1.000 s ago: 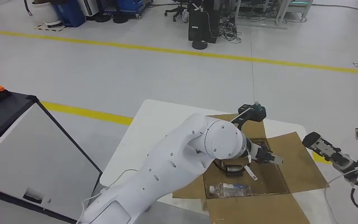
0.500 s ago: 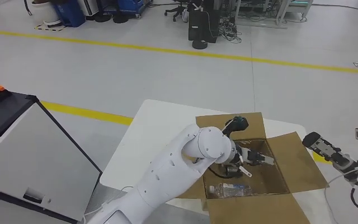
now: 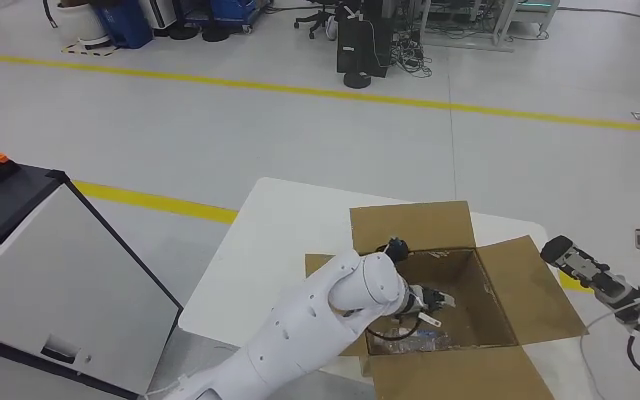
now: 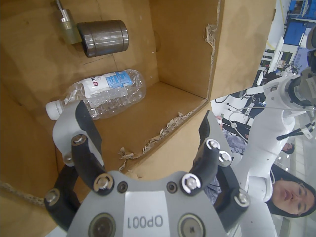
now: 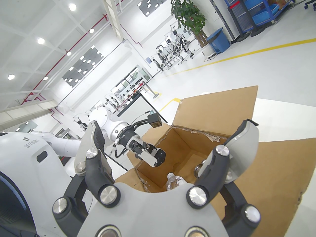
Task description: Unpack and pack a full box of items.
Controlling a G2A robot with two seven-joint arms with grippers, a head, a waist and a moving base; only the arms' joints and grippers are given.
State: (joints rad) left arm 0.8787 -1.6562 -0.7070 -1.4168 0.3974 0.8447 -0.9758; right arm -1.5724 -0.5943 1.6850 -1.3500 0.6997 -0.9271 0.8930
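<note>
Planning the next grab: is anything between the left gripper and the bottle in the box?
Nothing visible. The open left gripper hangs over the bottle in the box; the metal cylinder lies apart from it.

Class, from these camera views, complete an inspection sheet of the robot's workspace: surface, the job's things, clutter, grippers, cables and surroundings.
Surface: white table, bearing the box.
Job's things: open cardboard box, flaps spread. Inside lie a crumpled plastic bottle, a metal cylinder and a small threaded fitting beside the cylinder.
Clutter: nothing seen.
Grippers: left gripper open, empty, over the box above the bottle. Right gripper open, empty, held outside the box near a flap.
Cables: thin black cable at the left arm's wrist.
Surroundings: yellow floor line; white cabinet beside the table.
</note>
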